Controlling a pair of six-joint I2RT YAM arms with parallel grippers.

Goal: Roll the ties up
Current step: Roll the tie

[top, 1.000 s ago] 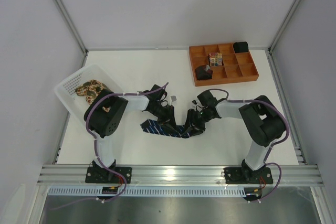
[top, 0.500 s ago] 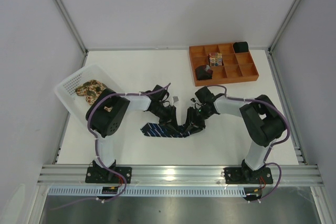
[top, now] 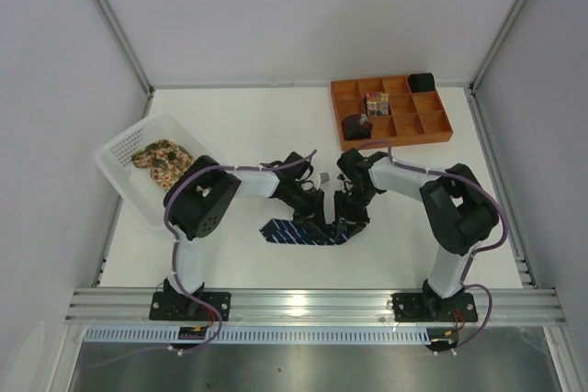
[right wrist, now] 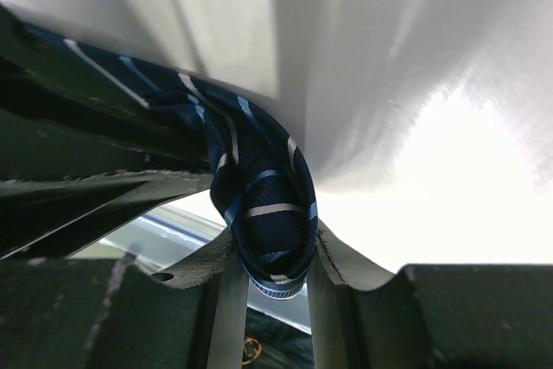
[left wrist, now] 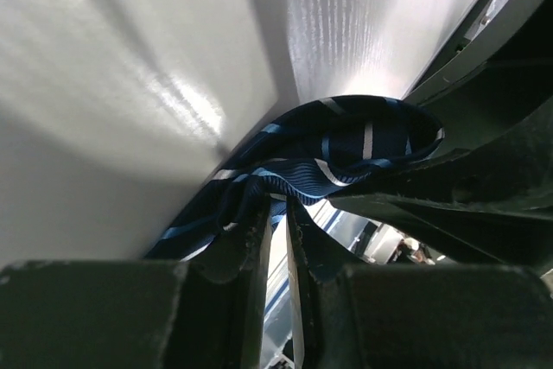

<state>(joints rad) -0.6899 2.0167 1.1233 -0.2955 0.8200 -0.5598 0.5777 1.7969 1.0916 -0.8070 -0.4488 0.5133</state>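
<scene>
Two ties are seen: the floral tie lies waiting in the basket at far left. Mid-way across the worktop the navy tie is pinched by the left tool and clamped in a fold by the right tool, probably so a roll can be started. Both grips are revealed only by the wrist views; the flat tail is shown only from overhead.

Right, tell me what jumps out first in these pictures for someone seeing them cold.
Both arms meet at mid-table over the navy striped tie, with the left gripper and right gripper each pinching a fold of it. On the left side, a tan floral tie lies bunched in the white perforated basket. At the far right sits an orange compartment tray.
</scene>
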